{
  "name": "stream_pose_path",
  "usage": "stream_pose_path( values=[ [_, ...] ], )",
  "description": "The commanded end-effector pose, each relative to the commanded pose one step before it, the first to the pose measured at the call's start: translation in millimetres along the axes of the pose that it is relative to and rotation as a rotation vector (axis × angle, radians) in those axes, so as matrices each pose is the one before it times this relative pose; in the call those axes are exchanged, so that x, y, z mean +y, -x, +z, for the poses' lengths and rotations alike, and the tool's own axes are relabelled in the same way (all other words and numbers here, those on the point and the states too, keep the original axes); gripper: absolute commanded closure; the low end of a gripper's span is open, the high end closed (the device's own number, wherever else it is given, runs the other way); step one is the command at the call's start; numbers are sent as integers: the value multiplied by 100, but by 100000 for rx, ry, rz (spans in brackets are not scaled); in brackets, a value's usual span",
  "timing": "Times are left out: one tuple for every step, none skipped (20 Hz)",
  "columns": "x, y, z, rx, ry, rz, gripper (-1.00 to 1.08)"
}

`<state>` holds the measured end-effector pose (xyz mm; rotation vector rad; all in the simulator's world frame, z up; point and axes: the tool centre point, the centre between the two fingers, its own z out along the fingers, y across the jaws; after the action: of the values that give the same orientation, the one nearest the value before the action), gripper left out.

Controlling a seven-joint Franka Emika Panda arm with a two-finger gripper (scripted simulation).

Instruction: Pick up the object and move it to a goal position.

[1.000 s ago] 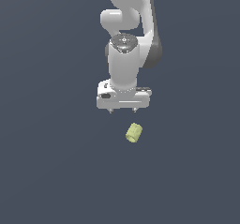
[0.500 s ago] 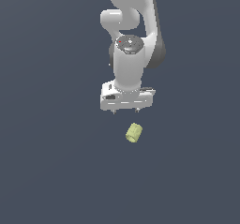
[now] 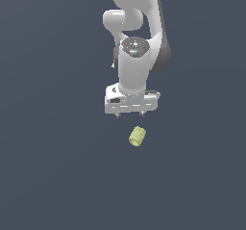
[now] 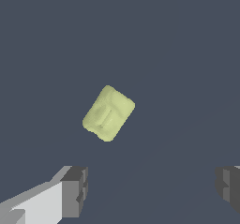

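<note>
We are looking at the white two-fingered gripper (image 3: 129, 114) of the Panda arm, hanging over the flat dark slate-grey surface (image 3: 53, 176) with its jaws spread wide and nothing between them. The small pale yellow-green stubby cylinder (image 3: 137, 136) lies on its side on that surface, just in front of the gripper in the exterior view and apart from it, not touched.

From the wrist camera we see the cylinder (image 4: 108, 113) lying skewed, well clear of the two dark grey finger pads (image 4: 75, 191). That wide spread makes sense to us: the object is much narrower than the opening, so there is room to straddle it.

We judge the grasp is not yet made; the hand would need to line up over the cylinder and descend. How high the fingertips sit above the surface we cannot quite tell. No goal marker shows in either view.
</note>
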<state>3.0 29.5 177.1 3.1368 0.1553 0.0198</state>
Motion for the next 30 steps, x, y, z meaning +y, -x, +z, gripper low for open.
stream_pose_path(
  values=[
    [-106,-84,204,-63,-52,1264,-92],
    [-50,-54,116,-18,-31,819,-92],
    [-60,-61,133,-21,-34,938,-92],
    [-67,-68,150,-24,-37,1058,-92],
    [-78,-74,168,-28,-39,1171,-92],
    [-88,-81,187,-32,-40,1293,-92],
    [-99,-86,205,-36,-40,1404,-92],
    [-107,-90,222,-39,-40,1524,-92],
    [-116,-95,241,-42,-40,1649,-92],
    [-126,-98,260,-45,-38,1772,-92],
    [-138,-101,279,-49,-35,1894,-92],
    [-149,-103,299,-52,-32,2018,-92],
    [-159,-104,319,-54,-27,2145,-92],
    [-171,-104,339,-56,-21,2270,-92],
    [-182,-103,360,-58,-14,2395,-92],
    [-191,-99,375,-58,-5,2482,-92],
    [-193,-92,377,-55,3,2484,-92],
    [-193,-84,379,-52,12,2483,-92],
    [-195,-76,380,-49,20,2481,-92],
    [-194,-68,379,-44,28,2458,-92],
    [-186,-57,363,-38,34,2343,-92],
    [-176,-48,344,-32,39,2215,-92],
    [-166,-40,325,-26,42,2087,-92],
    [-156,-32,307,-21,44,1959,-92],
    [-146,-25,287,-17,45,1830,-92],
    [-136,-19,268,-12,45,1702,-92],
    [-124,-15,249,-9,44,1577,-92],
    [-115,-11,229,-6,43,1448,-92],
    [-104,-8,210,-3,41,1322,-92],
    [-94,-5,190,-1,38,1195,-92]
  ],
)
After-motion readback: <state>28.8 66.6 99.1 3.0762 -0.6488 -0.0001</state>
